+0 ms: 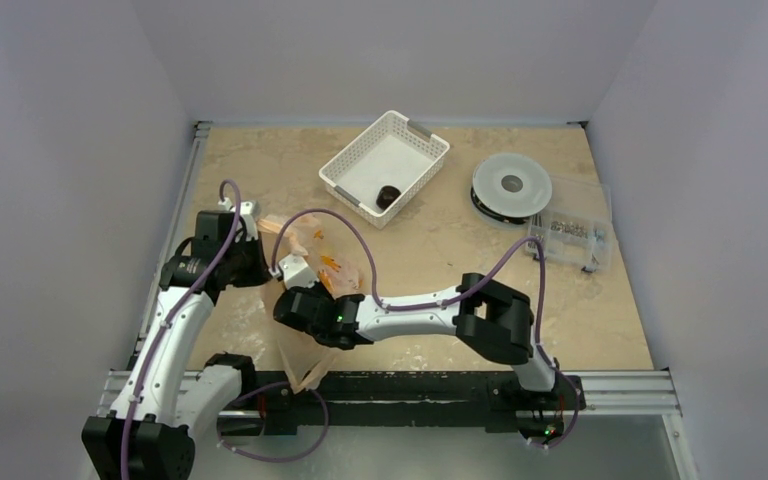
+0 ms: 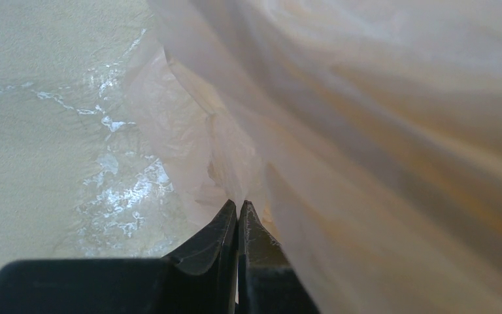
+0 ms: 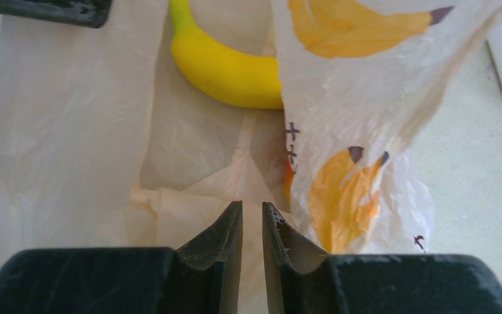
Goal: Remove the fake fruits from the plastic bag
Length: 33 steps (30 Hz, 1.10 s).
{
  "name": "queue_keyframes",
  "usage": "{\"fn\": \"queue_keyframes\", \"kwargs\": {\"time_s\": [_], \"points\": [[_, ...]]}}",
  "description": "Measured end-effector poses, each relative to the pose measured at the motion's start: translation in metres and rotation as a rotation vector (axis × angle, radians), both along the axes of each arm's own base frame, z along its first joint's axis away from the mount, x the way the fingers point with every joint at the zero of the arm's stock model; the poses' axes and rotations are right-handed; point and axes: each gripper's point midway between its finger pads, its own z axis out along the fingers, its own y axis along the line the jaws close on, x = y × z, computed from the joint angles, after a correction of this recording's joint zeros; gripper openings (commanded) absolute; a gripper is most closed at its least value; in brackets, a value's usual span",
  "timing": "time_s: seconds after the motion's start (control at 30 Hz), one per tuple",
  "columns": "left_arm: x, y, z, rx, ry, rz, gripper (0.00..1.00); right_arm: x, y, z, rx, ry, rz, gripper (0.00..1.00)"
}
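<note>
From my seat the left fingers are pressed together on a fold of the bag, which hangs bunched between the two arms over the near left of the worktop. The right fingers are almost together with a thin slit between them and film right at the tips, and honestly I can't tell if they've caught it. The banana is inside the bag, and a dark fruit lies in the basket.

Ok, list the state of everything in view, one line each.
plastic bag, mouth open
left end effector, shut on plastic bag
right end effector, jaws nearly closed at bag mouth, grip unclear
yellow banana, inside the bag
dark fruit, lying in white basket
</note>
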Motion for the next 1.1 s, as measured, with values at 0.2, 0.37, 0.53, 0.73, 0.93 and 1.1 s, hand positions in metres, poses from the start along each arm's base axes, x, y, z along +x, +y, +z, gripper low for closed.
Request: {"fn": "queue_keyframes", "kwargs": {"time_s": [0.2, 0.37, 0.53, 0.73, 0.93, 1.1], "points": [[0.0, -0.001, 0.001, 0.0, -0.003, -0.004, 0.0, 0.012, -0.012, 0.003, -0.037, -0.03, -0.044, 0.24], [-0.001, -0.003, 0.001, 0.001, -0.003, -0.012, 0.0, 0.028, -0.01, 0.014, -0.02, -0.046, -0.082, 0.29], [-0.001, -0.003, 0.0, 0.002, -0.003, -0.015, 0.0, 0.041, -0.012, 0.012, -0.04, -0.055, -0.114, 0.37], [-0.001, -0.003, 0.0, 0.003, -0.003, -0.016, 0.0, 0.051, -0.019, -0.004, -0.093, -0.051, -0.131, 0.46], [-0.001, -0.004, 0.0, 0.003, -0.003, -0.021, 0.0, 0.061, -0.026, -0.017, -0.142, -0.061, -0.144, 0.55], [-0.001, -0.005, 0.0, 0.003, -0.003, -0.024, 0.0, 0.07, -0.031, -0.019, -0.173, -0.086, -0.158, 0.6]]}}
